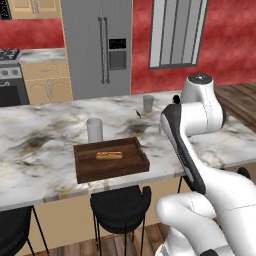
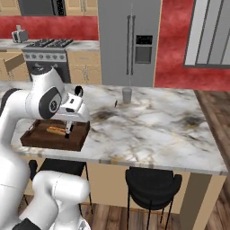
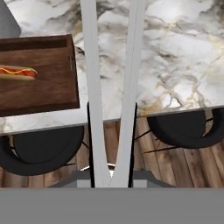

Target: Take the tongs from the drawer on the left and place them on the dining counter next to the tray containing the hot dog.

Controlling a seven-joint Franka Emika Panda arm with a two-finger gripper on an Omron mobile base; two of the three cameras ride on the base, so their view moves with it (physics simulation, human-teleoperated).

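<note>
My gripper (image 3: 111,148) is shut on the slim silver tongs (image 3: 94,87), whose two arms run up the hand view in a narrow V. In the right base view the gripper (image 2: 70,117) hangs over the dining counter (image 2: 152,126), and its fingers (image 2: 68,129) point down by the right end of the dark wooden tray (image 2: 49,140). The hot dog (image 2: 56,130) lies in that tray. The hand view has the tray (image 3: 43,83) and hot dog (image 3: 17,72) left of the tongs, with marble counter (image 3: 175,52) to the right. From the left base, tray (image 1: 90,167) and hot dog (image 1: 109,155) sit near the front edge.
A grey glass (image 1: 94,129) stands just behind the tray and another (image 1: 148,102) farther back. Black stools (image 1: 120,205) (image 2: 150,184) are tucked under the counter's front edge. A tan drawer (image 2: 12,63) stands open by the stove at far left. Bare marble stretches right of the tray.
</note>
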